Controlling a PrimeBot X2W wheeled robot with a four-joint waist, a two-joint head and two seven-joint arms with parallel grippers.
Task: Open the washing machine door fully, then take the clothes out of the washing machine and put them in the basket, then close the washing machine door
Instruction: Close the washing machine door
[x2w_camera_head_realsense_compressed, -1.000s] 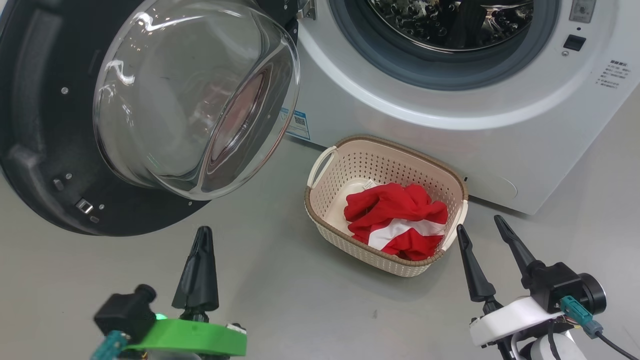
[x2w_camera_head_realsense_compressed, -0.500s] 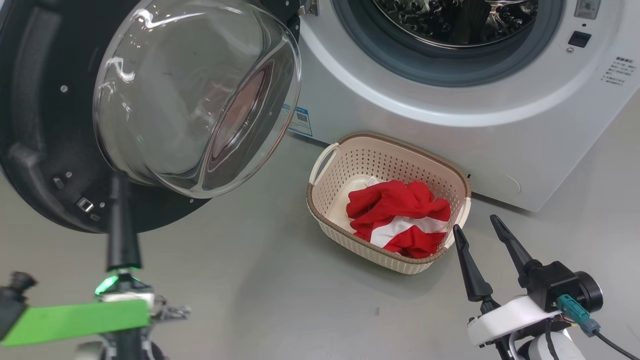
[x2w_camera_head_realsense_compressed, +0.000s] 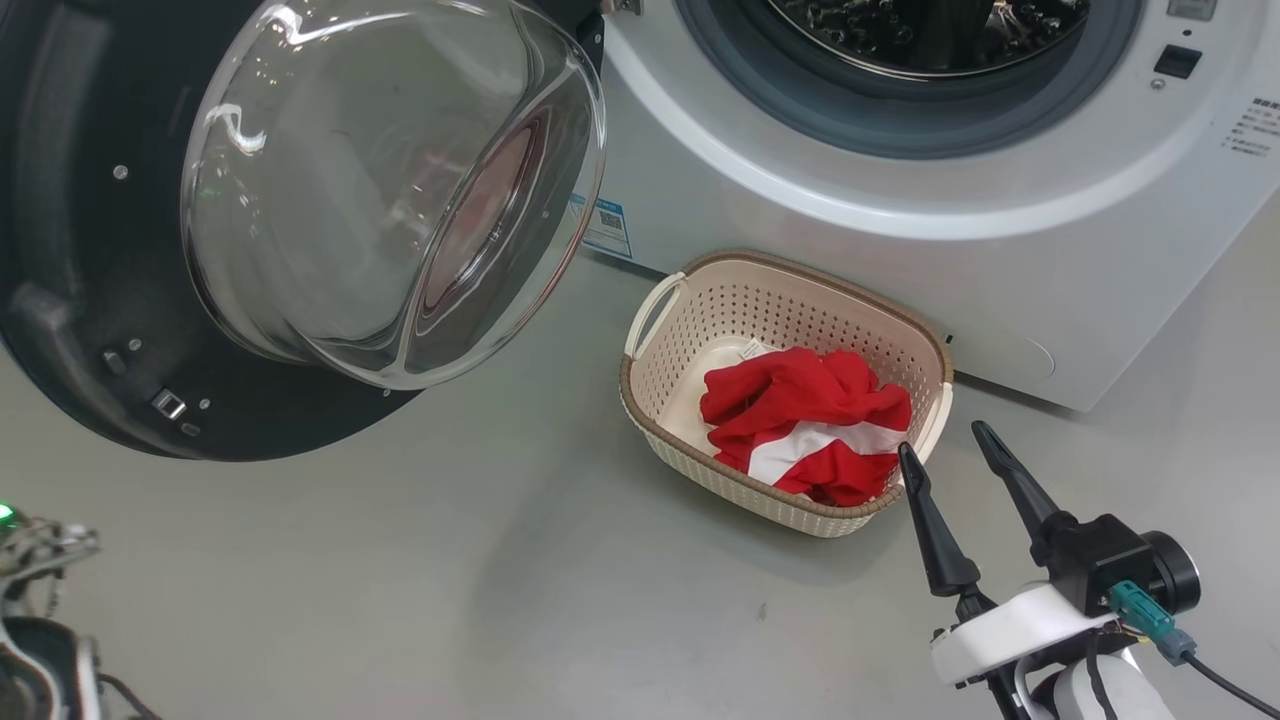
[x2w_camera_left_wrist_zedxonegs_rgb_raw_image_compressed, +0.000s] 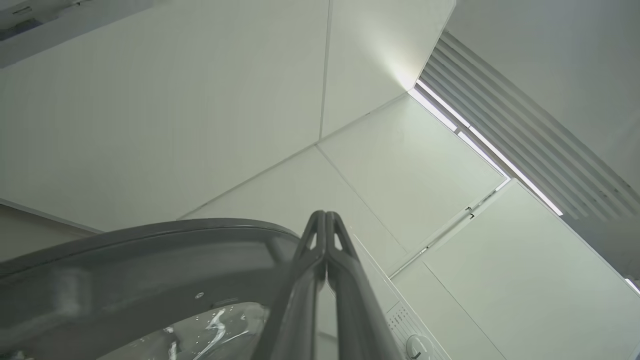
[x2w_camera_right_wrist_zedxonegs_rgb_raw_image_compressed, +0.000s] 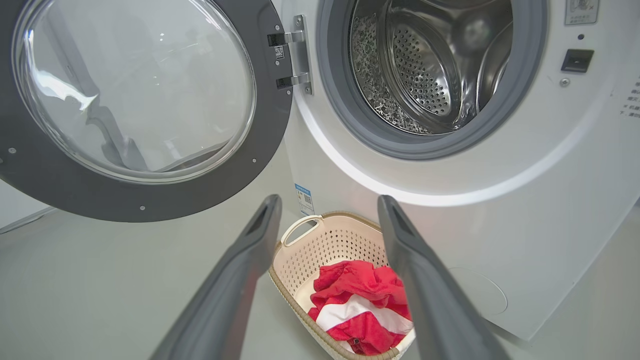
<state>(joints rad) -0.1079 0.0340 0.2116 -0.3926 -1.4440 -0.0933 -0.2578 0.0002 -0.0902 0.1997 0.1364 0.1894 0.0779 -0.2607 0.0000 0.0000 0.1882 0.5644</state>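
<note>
- The basket (x2w_camera_head_realsense_compressed: 650, 400) stands on the floor (x2w_camera_head_realsense_compressed: 500, 580) just in front of the washing machine (x2w_camera_head_realsense_compressed: 800, 240), below its opening and to the right of the open door (x2w_camera_head_realsense_compressed: 90, 330).
- The clothes (x2w_camera_head_realsense_compressed: 800, 410) lie bunched in the basket's right half, red with a white band showing, and part of the cream bottom is bare on the left.
- The door is swung wide, its glass bowl bulging toward the camera in the head view.
- The right hand (x2w_camera_head_realsense_compressed: 942, 440) hovers just beside the basket's near right corner, fingers spread and gripping nothing.
- The right wrist view looks straight into the drum (x2w_camera_right_wrist_zedxonegs_rgb_raw_image_compressed: 430, 65), which shows bare perforated steel. The head view cuts the drum off at its top edge.
- That wrist view also takes in the door's hinge (x2w_camera_right_wrist_zedxonegs_rgb_raw_image_compressed: 300, 55) and a blue label (x2w_camera_right_wrist_zedxonegs_rgb_raw_image_compressed: 303, 197) above the basket's handle.
- The left wrist view looks upward. The left hand (x2w_camera_left_wrist_zedxonegs_rgb_raw_image_compressed: 325, 216) has its fingers pressed together, pointing at the ceiling (x2w_camera_left_wrist_zedxonegs_rgb_raw_image_compressed: 200, 100) past the door's dark rim. Whether it touches the door cannot be told.
- A knob (x2w_camera_left_wrist_zedxonegs_rgb_raw_image_compressed: 419, 345) on the machine sits at that view's lower edge.
</note>
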